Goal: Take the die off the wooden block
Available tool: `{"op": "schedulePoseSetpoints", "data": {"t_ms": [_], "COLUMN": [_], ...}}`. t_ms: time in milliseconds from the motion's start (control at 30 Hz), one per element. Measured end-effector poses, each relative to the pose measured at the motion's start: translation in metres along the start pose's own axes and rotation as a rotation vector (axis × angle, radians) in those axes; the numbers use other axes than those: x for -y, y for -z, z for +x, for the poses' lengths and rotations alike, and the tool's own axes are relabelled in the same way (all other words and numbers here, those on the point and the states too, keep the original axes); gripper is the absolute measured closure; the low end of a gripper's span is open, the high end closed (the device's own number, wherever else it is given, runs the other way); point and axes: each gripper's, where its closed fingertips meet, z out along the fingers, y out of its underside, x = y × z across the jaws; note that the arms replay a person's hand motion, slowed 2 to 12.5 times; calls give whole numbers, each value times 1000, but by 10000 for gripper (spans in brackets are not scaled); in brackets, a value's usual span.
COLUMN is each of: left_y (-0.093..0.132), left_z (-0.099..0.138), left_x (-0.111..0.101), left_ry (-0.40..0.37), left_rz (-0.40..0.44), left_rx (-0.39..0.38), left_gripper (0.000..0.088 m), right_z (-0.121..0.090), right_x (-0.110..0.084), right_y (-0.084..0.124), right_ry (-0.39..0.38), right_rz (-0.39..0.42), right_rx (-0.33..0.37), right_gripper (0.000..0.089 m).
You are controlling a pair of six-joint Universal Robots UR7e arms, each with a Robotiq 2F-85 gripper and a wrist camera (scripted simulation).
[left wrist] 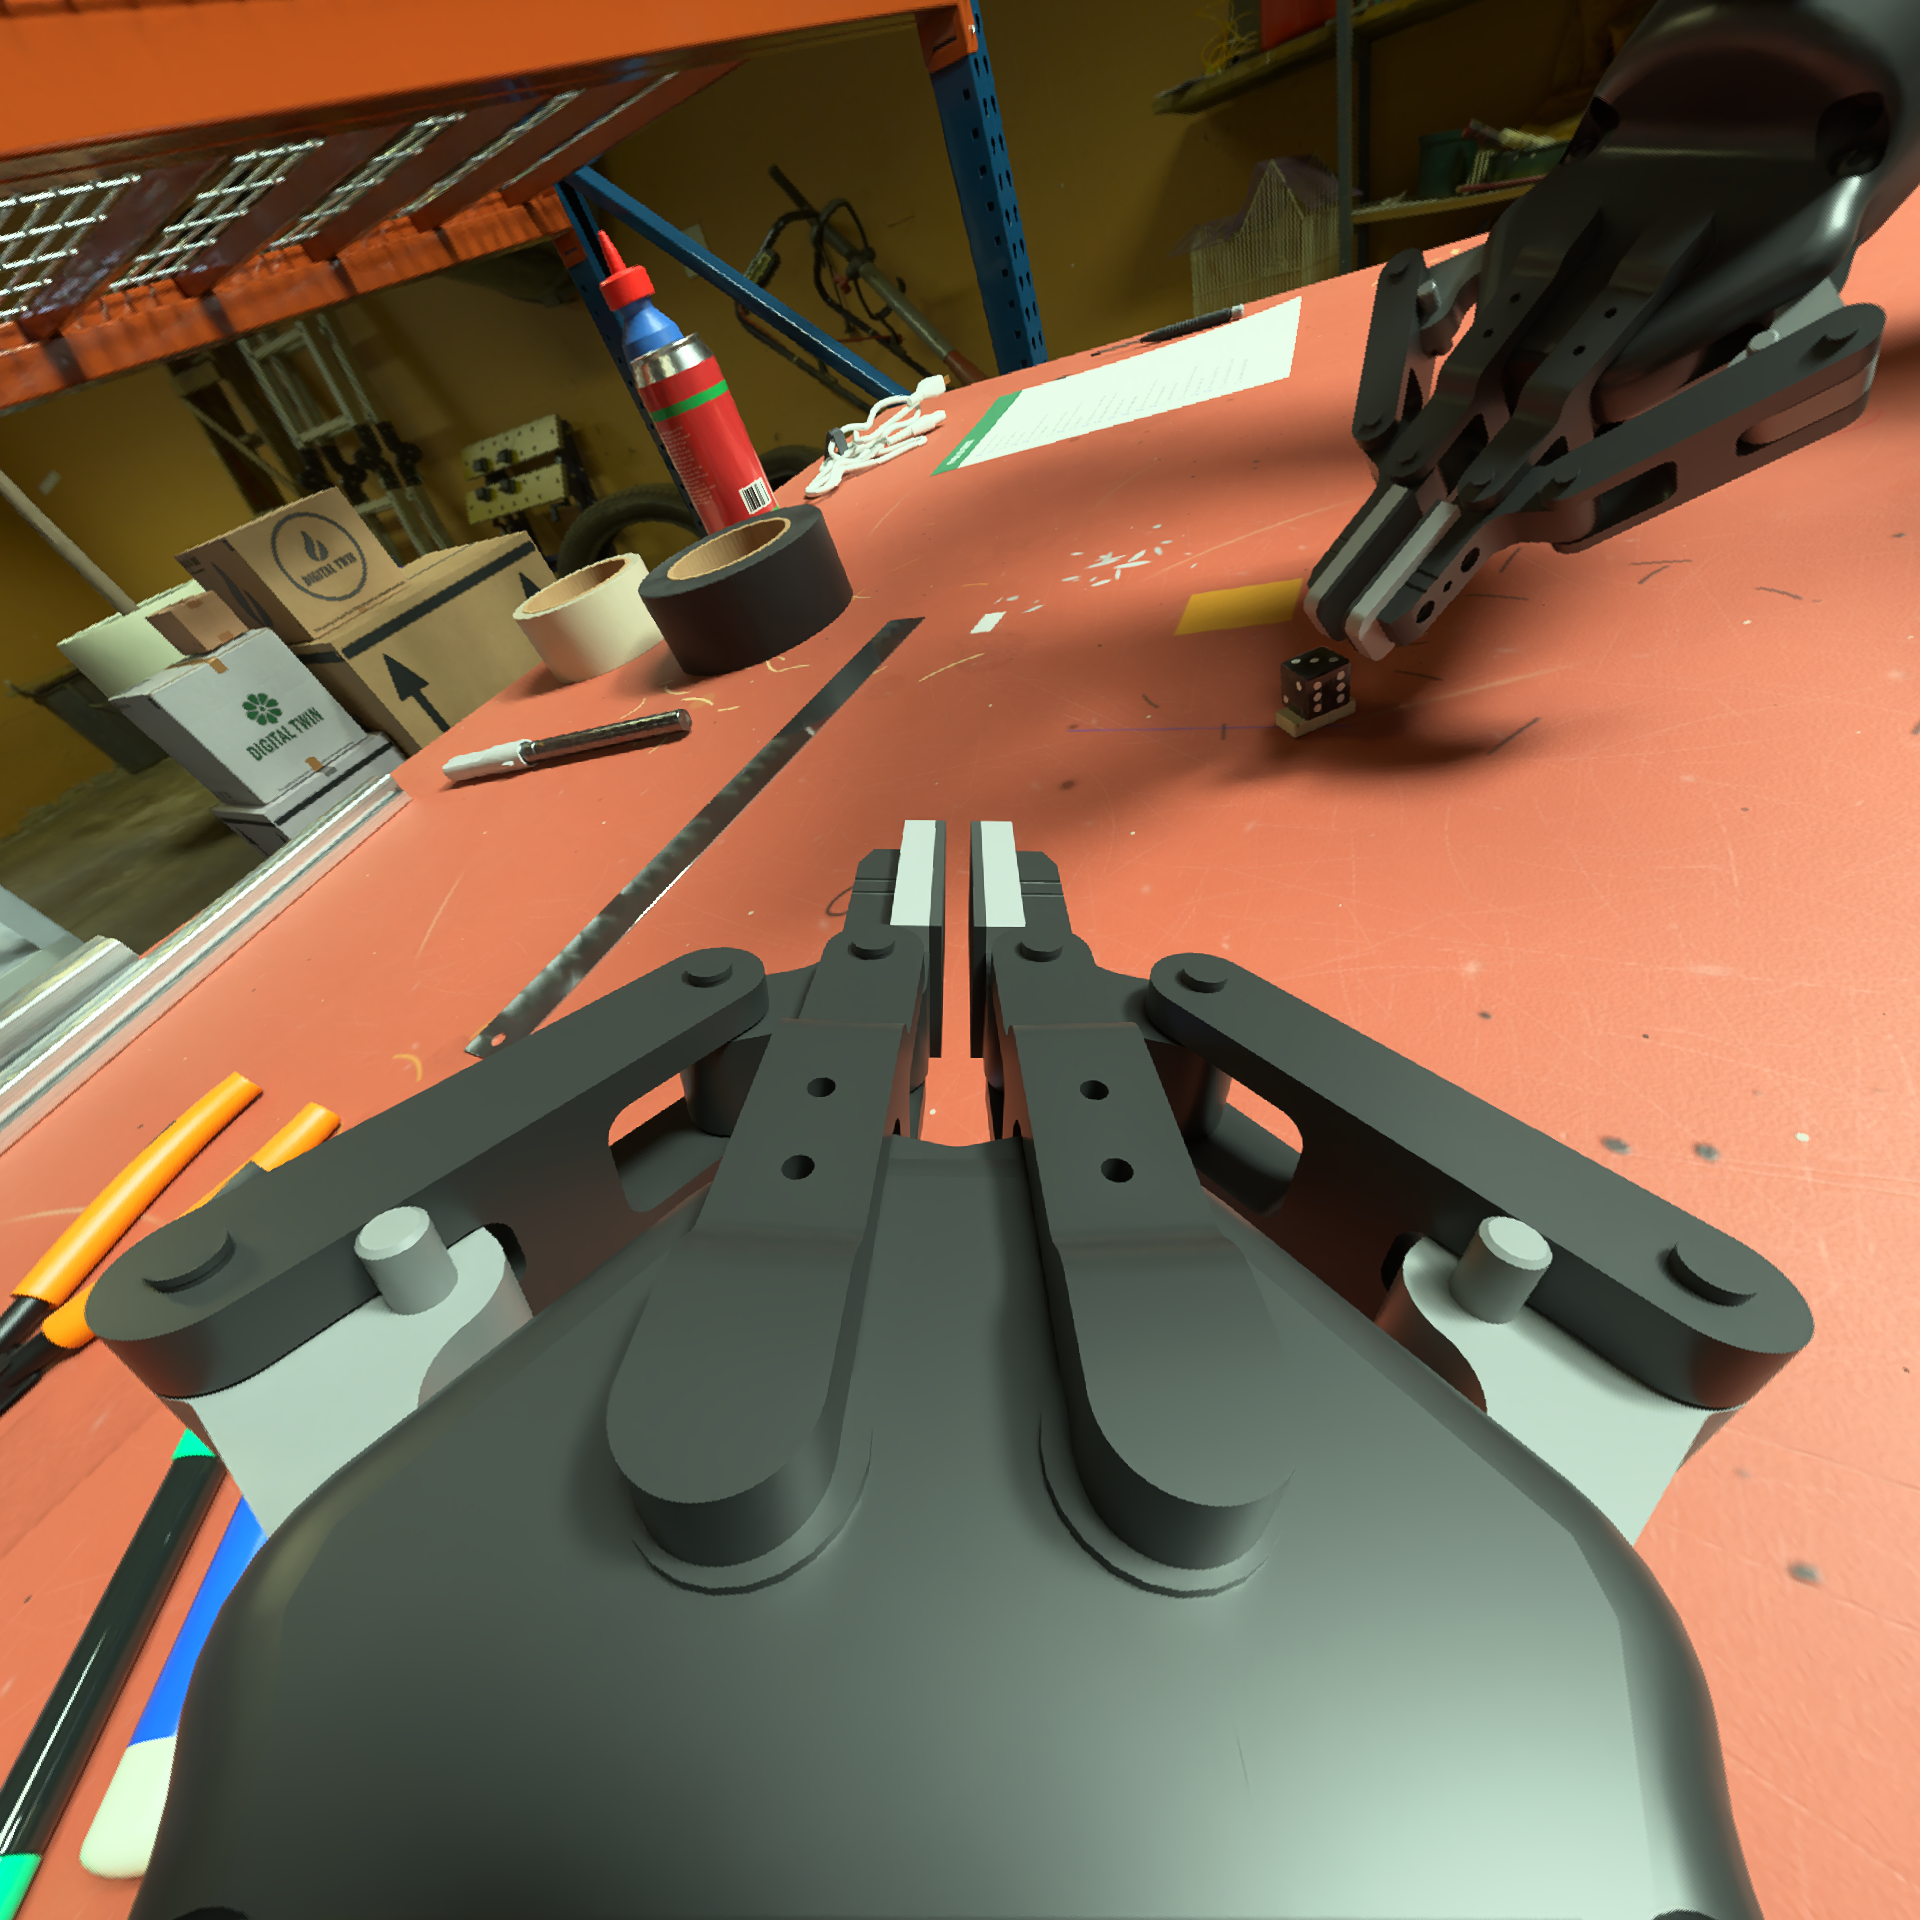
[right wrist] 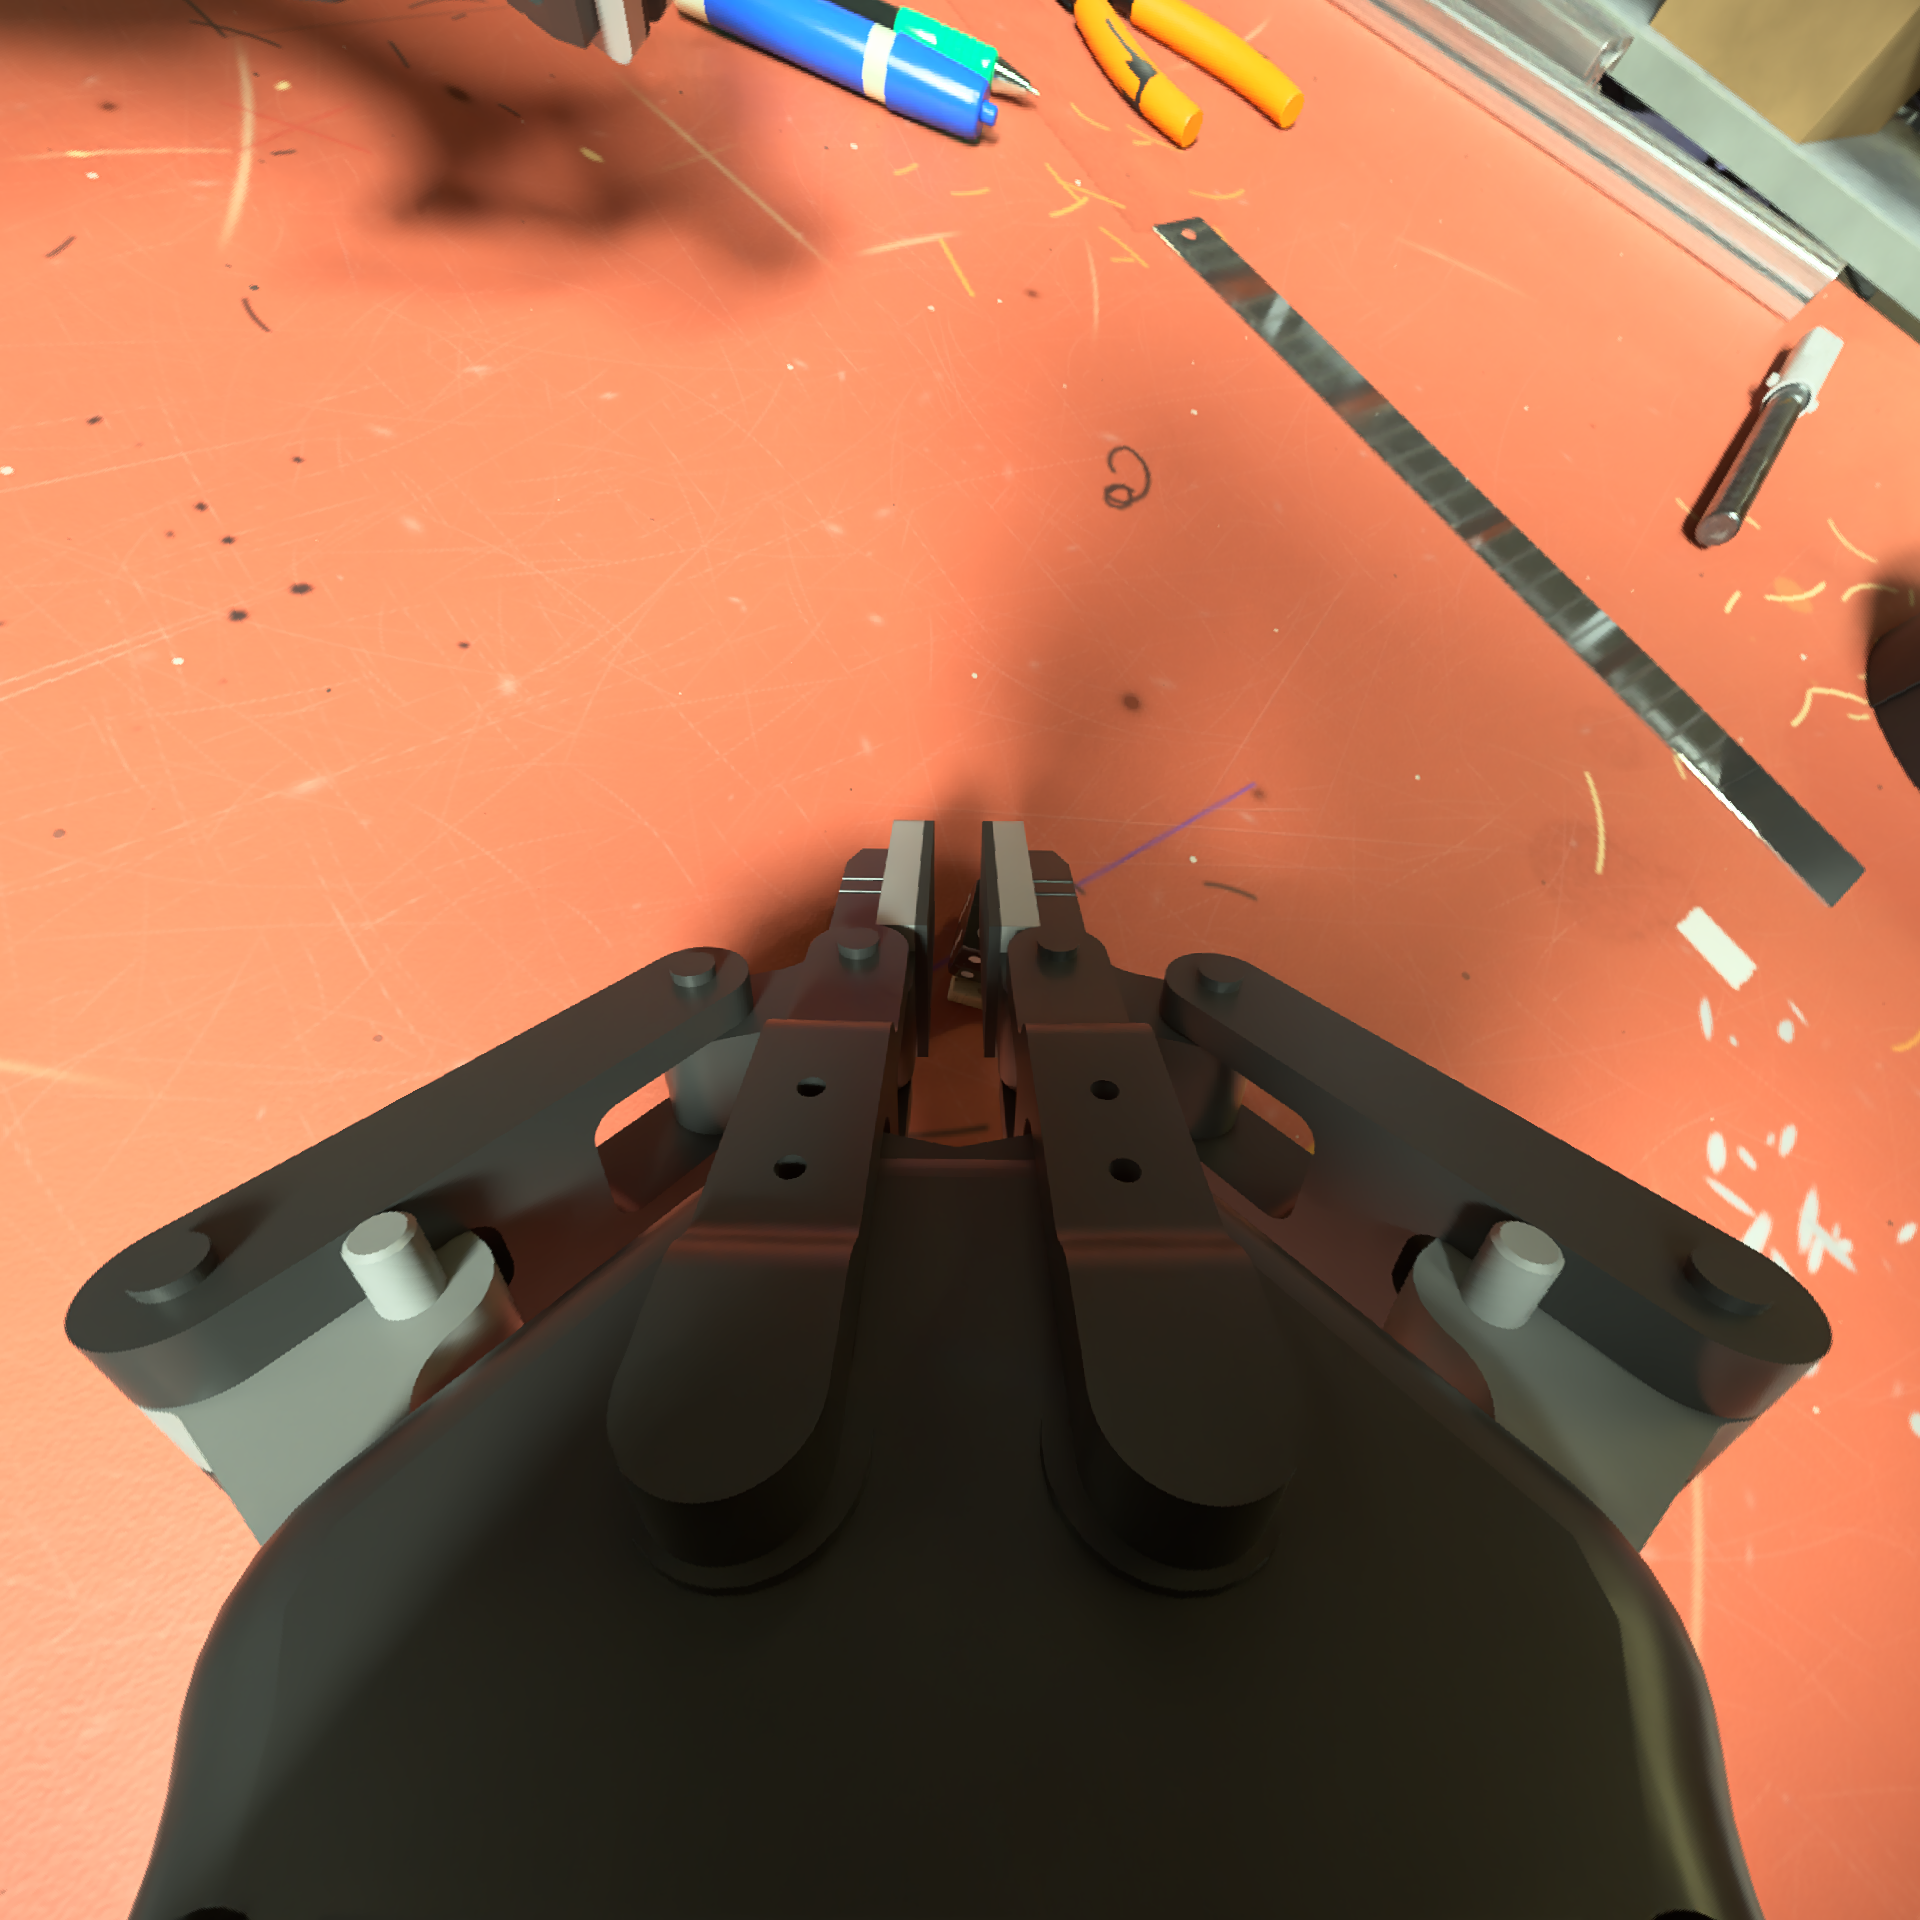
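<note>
While the right gripper hangs nose-down with its fingers nearly together, nothing is held between its pads, and the tips sit just above and a little behind the die, apart from it. Die is dark with pale pips, sitting upright on the wooden block, a thin pale slab flat on the red table. In the right wrist view only a sliver of the die shows in the narrow gap between the fingers, below the pads; probably not touching, view is too tight to be sure. Yellow patch lies just beside the right gripper tips, on the far side from the die. Left gripper is also clenched on nothing, pads almost meeting, well apart from the die, which is ahead of it and to its right. Steel ruler runs diagonally ahead-left of the left gripper. Past that: silver marker, black tape roll, cream tape roll, red spray can. White cord and paper sheet farther ahead. Orange-handled pliers and blue pen close on its left side.
</note>
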Motion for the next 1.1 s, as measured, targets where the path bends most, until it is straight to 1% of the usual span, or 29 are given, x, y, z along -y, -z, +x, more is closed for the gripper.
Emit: {"op": "schedulePoseSetpoints", "data": {"t_ms": [100, 167, 267, 400, 600, 667, 733, 833, 900, 967, 1100], "left_y": [0, 0, 0, 0, 0, 0, 0, 0, 0, 0, 0], "left_z": [0, 0, 1, 1, 0, 0, 0, 1, 1, 1, 1], "left_x": [0, 0, 0, 0, 0, 0, 0, 0, 0, 0, 0], "left_ry": [-1, -1, -2, -3, -2, -1, 0, 1, 1, 1, 1], "left_rz": [-1, -2, -3, -3, -3, -3, -3, -4, -4, -4, -5], "left_rx": [-1, -2, -3, -3, -2, -2, -2, -2, -2, -2, -3], "left_gripper": [840, 840, 839, 839, 839, 839, 839, 839, 839, 839, 839], "right_z": [2, 5, 11, 15, 15, 11, 8, 7, 6, 8, 10], "right_x": [3, 3, -1, -6, -6, -4, 0, 5, 6, 3, -3], "right_y": [1, 1, 0, -2, -4, -3, -4, -4, -4, -4, -5], "right_ry": [28, 37, 17, -60, -234, -275, -317, -364, -376, -377, -345], "right_rz": [17, 15, -26, -106, -194, -201, -190, -169, -170, -188, -238], "right_rx": [13, 21, 28, 40, 47, 72, 89, 94, 86, 66, 19], "right_gripper": [763, 736, 711, 665, 640, 635, 634, 632, 625, 617, 604]}}
